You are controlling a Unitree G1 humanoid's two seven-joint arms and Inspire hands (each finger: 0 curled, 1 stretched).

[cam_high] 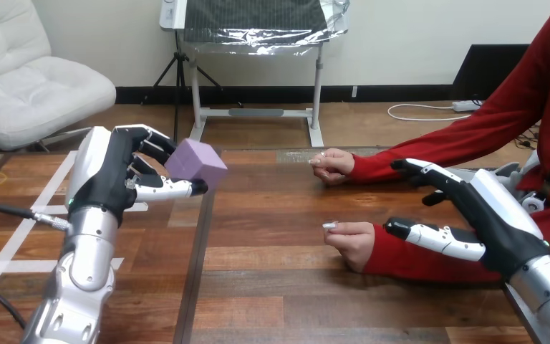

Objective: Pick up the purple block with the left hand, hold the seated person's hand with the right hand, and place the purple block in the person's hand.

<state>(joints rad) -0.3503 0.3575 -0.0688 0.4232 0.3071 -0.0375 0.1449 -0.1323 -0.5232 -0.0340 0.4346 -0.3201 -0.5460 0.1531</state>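
Wooden table (pixel 272 287): at ten o'clock my left hand (pixel 107 179) pinches the purple block (pixel 195 163) aloft; at four o'clock my right hand (pixel 498 215), fingers spread, must next clasp the person's nearer hand (pixel 351 240), I judge.

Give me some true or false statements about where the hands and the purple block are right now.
1. The left hand grips the purple block. True.
2. The purple block lies in one of the person's hands. False: it is in the left hand, apart from both of the person's hands.
3. The right hand is open. True.
4. The person's nearer hand lies flat with straight fingers. False: its fingers are curled as it rests on the table.
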